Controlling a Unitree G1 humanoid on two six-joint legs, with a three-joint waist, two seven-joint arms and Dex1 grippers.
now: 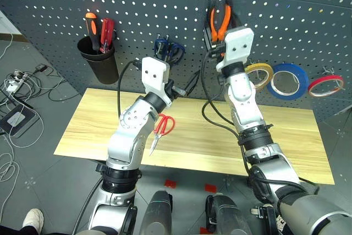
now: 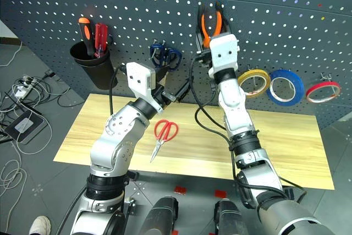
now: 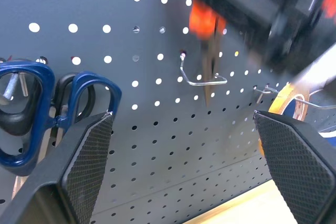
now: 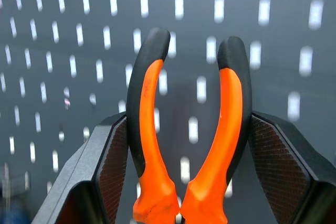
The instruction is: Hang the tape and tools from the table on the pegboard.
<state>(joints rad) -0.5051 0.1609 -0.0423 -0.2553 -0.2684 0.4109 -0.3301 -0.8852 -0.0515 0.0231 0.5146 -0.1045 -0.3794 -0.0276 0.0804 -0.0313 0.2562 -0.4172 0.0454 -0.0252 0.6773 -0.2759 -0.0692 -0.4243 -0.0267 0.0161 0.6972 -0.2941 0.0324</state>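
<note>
Holding the orange-and-black pliers (image 4: 191,129) handles-up against the pegboard (image 1: 165,4), the right gripper (image 4: 189,171) has its two fingers pressed on the outer sides of the handles, pinching the tool between them. In the head views the pliers' handles stand above the raised right wrist, high on the board.

The left gripper (image 3: 184,166) is raised in front of the board with its jaws spread wide and nothing between them. Its wrist view looks at a bare metal hook (image 3: 202,77) on the board, with the blue-handled scissors (image 3: 37,108) hanging off to one side.

The red-handled scissors (image 2: 164,136) lie flat on the table (image 1: 286,141), blades toward the near edge. The yellow tape (image 1: 259,74) hangs on the board just beside the blue roll (image 1: 290,81), with the red roll (image 1: 325,85) further right. A black cup (image 1: 99,61) on the board's left part holds an orange screwdriver (image 1: 91,26) and a red screwdriver (image 1: 106,32).
</note>
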